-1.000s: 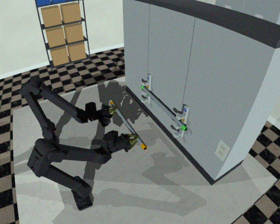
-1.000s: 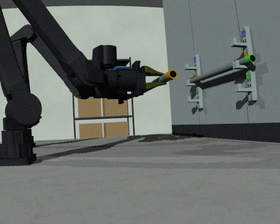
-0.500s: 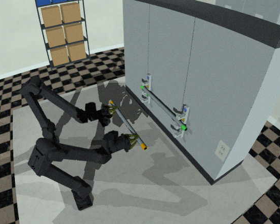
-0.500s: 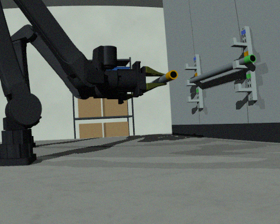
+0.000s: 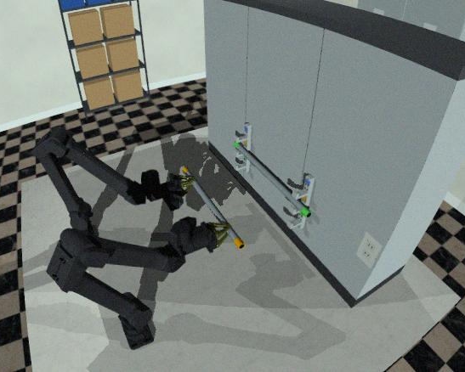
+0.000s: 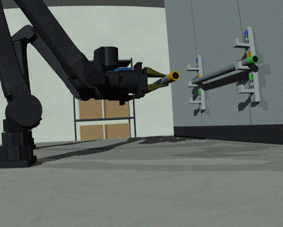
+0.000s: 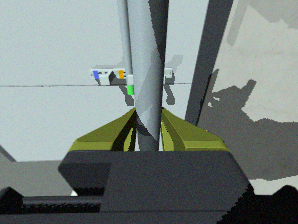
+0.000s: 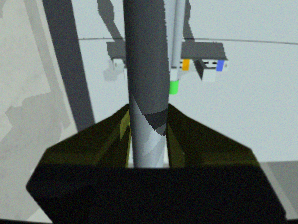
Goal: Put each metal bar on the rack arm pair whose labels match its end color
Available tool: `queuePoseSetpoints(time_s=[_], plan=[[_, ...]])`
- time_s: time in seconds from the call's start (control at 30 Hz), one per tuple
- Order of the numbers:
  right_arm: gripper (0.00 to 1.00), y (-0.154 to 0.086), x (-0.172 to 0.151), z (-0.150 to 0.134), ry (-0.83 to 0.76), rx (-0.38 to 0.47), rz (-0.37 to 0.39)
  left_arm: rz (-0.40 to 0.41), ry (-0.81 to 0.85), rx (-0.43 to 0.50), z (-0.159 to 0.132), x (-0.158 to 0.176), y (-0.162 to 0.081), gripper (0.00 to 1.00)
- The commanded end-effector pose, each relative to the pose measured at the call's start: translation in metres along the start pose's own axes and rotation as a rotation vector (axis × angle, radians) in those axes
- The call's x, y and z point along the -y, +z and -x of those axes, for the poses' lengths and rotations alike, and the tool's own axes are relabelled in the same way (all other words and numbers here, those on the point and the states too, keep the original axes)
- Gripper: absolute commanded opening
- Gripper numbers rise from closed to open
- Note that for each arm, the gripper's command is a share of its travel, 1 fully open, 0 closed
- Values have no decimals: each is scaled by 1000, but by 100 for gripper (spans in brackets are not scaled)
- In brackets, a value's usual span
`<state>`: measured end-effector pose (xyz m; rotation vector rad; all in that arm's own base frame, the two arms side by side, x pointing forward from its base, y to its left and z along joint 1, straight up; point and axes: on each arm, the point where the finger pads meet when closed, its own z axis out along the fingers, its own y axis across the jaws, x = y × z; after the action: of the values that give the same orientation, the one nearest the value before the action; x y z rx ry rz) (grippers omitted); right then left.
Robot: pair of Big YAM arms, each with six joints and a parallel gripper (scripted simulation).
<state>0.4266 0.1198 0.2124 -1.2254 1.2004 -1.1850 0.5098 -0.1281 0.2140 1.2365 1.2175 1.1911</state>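
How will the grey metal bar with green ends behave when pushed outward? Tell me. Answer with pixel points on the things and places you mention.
The grey metal bar with green ends [image 5: 271, 178] [image 6: 220, 72] [image 7: 126, 40] [image 8: 177, 40] is round, so it would probably roll, though upturned tips on the white middle rack arms [image 5: 297, 194] [image 6: 238, 65] [image 7: 130, 80] [image 8: 174, 78] may stop it. It looks stiff, with no visible sag. Its open end suggests a tube, likely lighter than solid.

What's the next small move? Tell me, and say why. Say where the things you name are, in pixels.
Probably hold the orange-ended bar [image 5: 206, 198] [image 6: 165, 79] [image 7: 147, 60] [image 8: 146, 60] clear of the rack [image 5: 309, 187] [image 6: 254, 44]: the green-ended bar [image 5: 273, 177] [image 6: 220, 72] [image 7: 126, 40] [image 8: 176, 40] occupies the middle, orange-labelled pair, so that pair likely needs freeing first.
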Motion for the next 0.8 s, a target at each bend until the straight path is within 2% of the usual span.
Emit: queuePoseSetpoints(time_s=[0.0, 0.77], plan=[[0, 4, 17, -4, 25, -17, -53, 53, -15, -19, -5, -18, 2, 0], [0, 4, 14, -5, 25, -17, -53, 53, -15, -19, -4, -13, 4, 0]])
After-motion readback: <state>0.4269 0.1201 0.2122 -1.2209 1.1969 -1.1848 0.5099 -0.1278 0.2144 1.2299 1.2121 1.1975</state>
